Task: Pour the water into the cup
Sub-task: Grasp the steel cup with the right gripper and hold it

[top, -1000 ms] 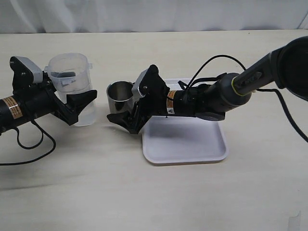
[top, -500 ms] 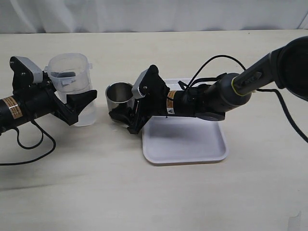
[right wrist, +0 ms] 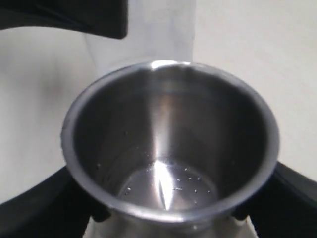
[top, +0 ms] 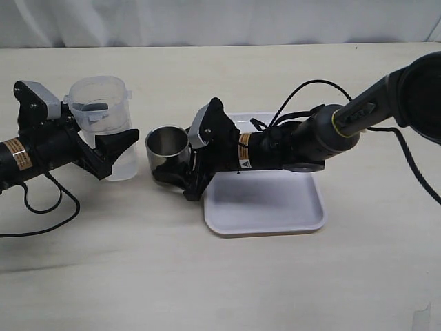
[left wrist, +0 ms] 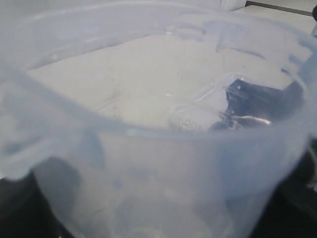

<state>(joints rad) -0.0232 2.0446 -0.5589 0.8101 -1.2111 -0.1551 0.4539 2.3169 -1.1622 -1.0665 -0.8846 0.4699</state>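
Left gripper (top: 114, 143): closed on the jug (top: 103, 114), one finger across the front wall; no change is noted over the last second.
Jug: held upright, near the table's (top: 207, 276) left edge; no tilt is seen.
Water (top: 122, 165): low in the jug, seen through the wall; none has been poured.
Cup (top: 167, 145): found between jug and tray, just beside the tray's left edge. In the right wrist view the cup (right wrist: 168, 148) holds only a few droplets. Whether it is lifted off the table cannot be told.
Right gripper (top: 170, 164): clamped on the cup; black fingers (right wrist: 44, 198) are seen pressed to both sides of its wall.
Tray (top: 275, 207): white, lying under the right arm.
Change: a second ago the right jaws stood wider with the cup loose between them; they have since been drawn in, and the cup has been shifted slightly nearer the jug.
Bearing on task: the cup is judged secured; lifting and tilting the jug over it remains to be done.
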